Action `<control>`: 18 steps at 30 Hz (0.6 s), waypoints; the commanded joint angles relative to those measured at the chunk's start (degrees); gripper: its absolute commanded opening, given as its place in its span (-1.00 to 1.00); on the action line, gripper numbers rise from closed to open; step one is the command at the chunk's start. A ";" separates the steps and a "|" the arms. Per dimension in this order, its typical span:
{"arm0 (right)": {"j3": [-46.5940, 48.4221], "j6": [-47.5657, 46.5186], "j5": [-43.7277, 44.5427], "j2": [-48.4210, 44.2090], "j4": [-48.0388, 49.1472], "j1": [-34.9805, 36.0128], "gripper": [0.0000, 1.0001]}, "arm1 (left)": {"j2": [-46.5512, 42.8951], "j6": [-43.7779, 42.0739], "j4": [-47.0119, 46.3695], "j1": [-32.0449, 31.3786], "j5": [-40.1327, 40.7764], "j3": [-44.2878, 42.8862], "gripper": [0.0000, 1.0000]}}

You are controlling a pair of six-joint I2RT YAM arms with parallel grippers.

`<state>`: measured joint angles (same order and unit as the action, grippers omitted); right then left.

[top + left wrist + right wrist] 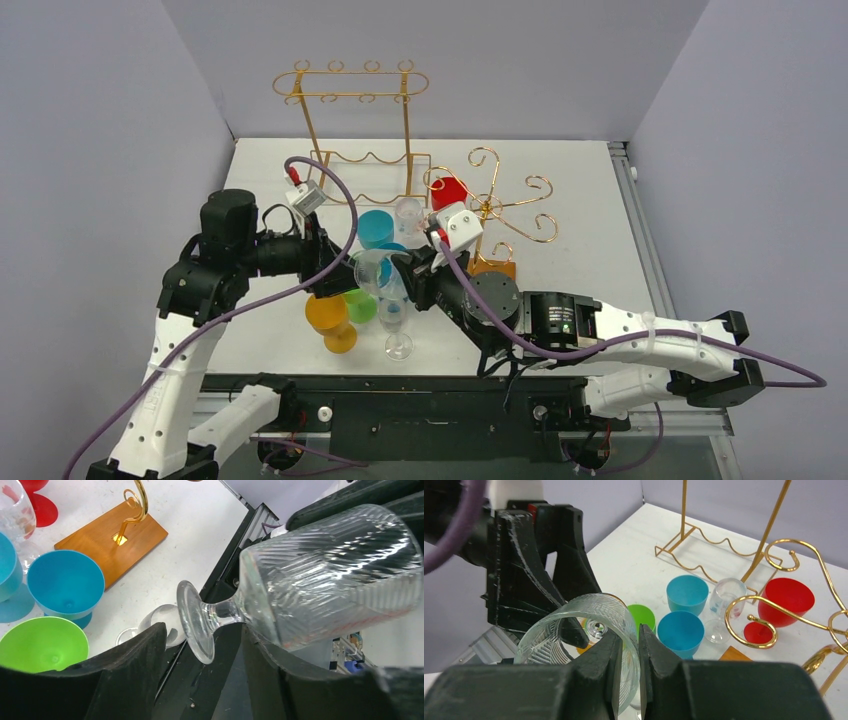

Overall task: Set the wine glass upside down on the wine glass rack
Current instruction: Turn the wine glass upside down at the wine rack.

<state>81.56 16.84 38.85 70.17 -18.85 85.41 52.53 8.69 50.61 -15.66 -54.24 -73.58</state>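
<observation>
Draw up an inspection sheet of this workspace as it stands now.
Surface: white table, crowded around the middle.
Job's things: ribbed wine glass held on its side above the table; tall gold rack at the back; curled gold rack on its wooden base.
Clutter: orange glass, green glass, blue glass, second blue glass, red glass, small clear glass.
Grippers: right pincer shut on the ribbed wine glass's rim wall; left pincer with jaws apart on either side of its stem.
Cables: purple cable looping off the left arm.
Surroundings: grey walls; dark panel and metal frame along the table's front edge.
</observation>
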 commanded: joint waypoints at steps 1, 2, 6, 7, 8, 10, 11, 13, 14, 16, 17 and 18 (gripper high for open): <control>3.08 -1.91 0.40 0.09 8.97 -0.08 -1.00 | 0.37 -0.36 -0.89 -0.16 -2.93 -1.10 0.22; 3.10 -2.35 0.60 0.06 8.68 -0.07 -1.00 | 0.38 -0.80 -0.27 -0.16 -2.54 -1.45 0.31; 2.93 -3.09 0.99 -0.61 7.33 -0.38 -1.00 | -0.15 -1.83 0.87 -0.19 -1.98 -1.79 0.54; 2.79 -3.04 0.75 -0.83 7.23 -0.49 -1.00 | -0.46 -1.81 0.56 -0.16 -2.02 -1.49 0.56; 2.74 -2.84 0.51 -0.89 7.17 -0.50 -1.00 | -0.83 -1.64 -0.05 -0.20 -2.14 -1.15 0.56; 2.73 -2.62 0.04 -0.68 7.30 -0.51 -1.00 | -1.26 -0.82 -1.65 -0.17 -2.27 -0.60 0.51; 2.81 -2.36 -0.10 -0.45 7.30 -0.51 -1.00 | -1.31 -0.38 -2.30 -0.17 -2.28 -0.48 0.47; 2.67 -1.92 -0.44 -0.21 7.97 -0.53 -1.00 | -1.02 0.42 -3.44 -0.20 -2.65 -0.49 0.36; 2.58 -1.56 -0.81 -0.13 8.49 -0.51 -1.00 | -0.76 0.84 -3.90 -0.18 -2.85 -0.43 0.29; 2.46 -1.09 -1.35 -0.04 9.58 -0.50 -1.00 | -0.32 1.61 -4.85 -0.16 -3.33 -0.28 0.13; 2.53 -0.86 -1.76 0.18 10.09 -0.50 -1.00 | -0.13 1.98 -5.45 -0.16 -3.48 -0.14 0.04; 2.55 -0.51 -2.29 0.29 10.56 -0.55 -1.00 | 0.00 2.42 -5.89 -0.19 -3.55 -0.08 0.00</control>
<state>82.30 14.59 38.54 70.24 -15.51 85.14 52.34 9.19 49.84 -15.62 -54.98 -73.52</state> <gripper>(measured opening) 0.105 0.543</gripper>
